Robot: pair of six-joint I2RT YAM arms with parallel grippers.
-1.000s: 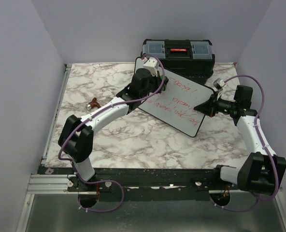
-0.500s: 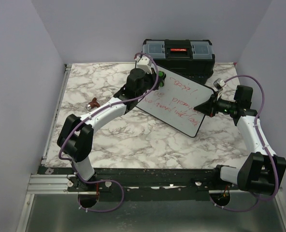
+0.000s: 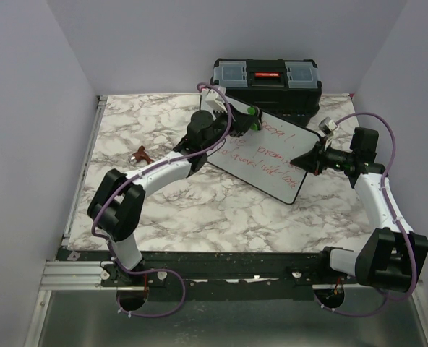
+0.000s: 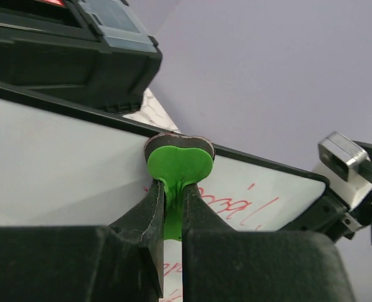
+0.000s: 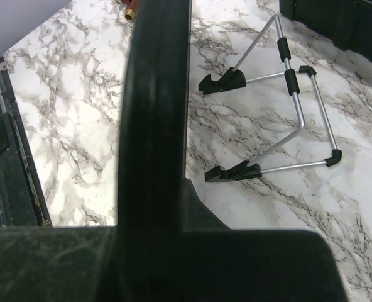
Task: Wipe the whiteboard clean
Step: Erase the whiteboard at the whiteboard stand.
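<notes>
Marble tabletop (image 3: 199, 210) held one small brown thing (image 3: 139, 153) near its left edge, well apart from the work.

Your left gripper (image 4: 172, 192) was pinched tight on a green eraser (image 4: 180, 160). The eraser sat up at the far rim of the whiteboard (image 3: 272, 173), toward that board's left end.

The whiteboard was over the right half of the tabletop, close to the far edge. It was held up in the air, just in front of the toolbox (image 3: 266, 85).

Three lines of red writing (image 3: 266, 155) ran across the board. Only the patch by the eraser looked clean. So I think you had just begun, and nearly all the wiping was left.

The black toolbox sat at the far edge with its lid down and its red latch (image 3: 266, 74) on top. It had a little see-through lid (image 3: 232, 71) at each end. You could not tell what was inside.

Your right gripper (image 3: 304, 157) was at the board's right rim. It looked closed on that rim, holding the board up.
</notes>
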